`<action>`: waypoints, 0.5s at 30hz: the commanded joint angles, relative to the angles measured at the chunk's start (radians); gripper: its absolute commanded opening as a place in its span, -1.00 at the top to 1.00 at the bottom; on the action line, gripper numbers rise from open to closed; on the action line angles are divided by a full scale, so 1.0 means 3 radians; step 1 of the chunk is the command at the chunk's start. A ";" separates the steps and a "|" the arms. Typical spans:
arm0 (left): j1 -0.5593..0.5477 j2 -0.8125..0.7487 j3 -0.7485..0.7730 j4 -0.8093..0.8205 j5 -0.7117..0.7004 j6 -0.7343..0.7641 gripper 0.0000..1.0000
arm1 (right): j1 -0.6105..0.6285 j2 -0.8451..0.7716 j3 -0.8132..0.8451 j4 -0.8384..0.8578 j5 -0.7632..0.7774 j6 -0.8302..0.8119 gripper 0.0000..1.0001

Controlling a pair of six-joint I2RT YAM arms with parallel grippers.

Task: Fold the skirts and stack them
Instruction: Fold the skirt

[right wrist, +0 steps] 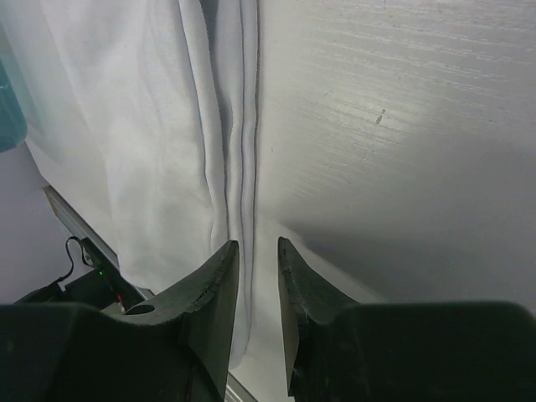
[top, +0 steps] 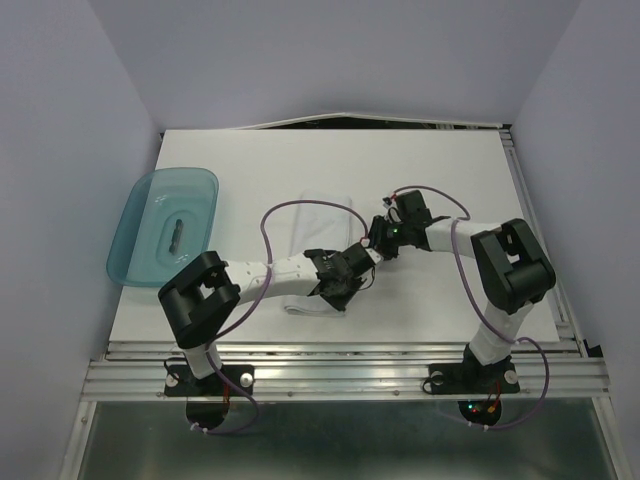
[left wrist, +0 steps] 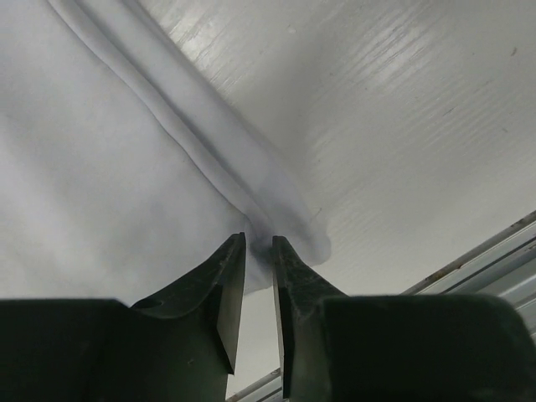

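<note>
Skirt (top: 325,215) lies mid-table, both arms poised along its right side.
The pale cloth runs as a long strip from the middle of the table (top: 450,180) toward its near edge. The left gripper (left wrist: 260,244), jaws narrow, hovers over the folded corner closest to the near edge. The right gripper (right wrist: 258,247), equally narrow, hovers by the hem farther back. A teal tray (top: 140,200) overhangs the left edge.

1 top camera overlooks the whole table (top: 450,180); 2 wrist cameras stare closely at seemingly the same skirt (left wrist: 100,184).
</note>
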 commanded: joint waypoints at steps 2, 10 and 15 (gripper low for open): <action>0.0002 -0.0082 0.0103 -0.0039 -0.0172 -0.0019 0.33 | 0.0020 0.0039 -0.0048 0.0180 -0.0205 0.0118 0.39; -0.0003 -0.0025 0.0144 -0.0079 -0.0034 0.0043 0.79 | 0.0051 0.0013 -0.0130 0.0343 -0.0312 0.0189 0.42; -0.0003 -0.0122 0.0164 -0.0120 0.0063 0.0063 1.00 | 0.0081 0.0039 -0.0160 0.0287 -0.0353 0.0184 0.56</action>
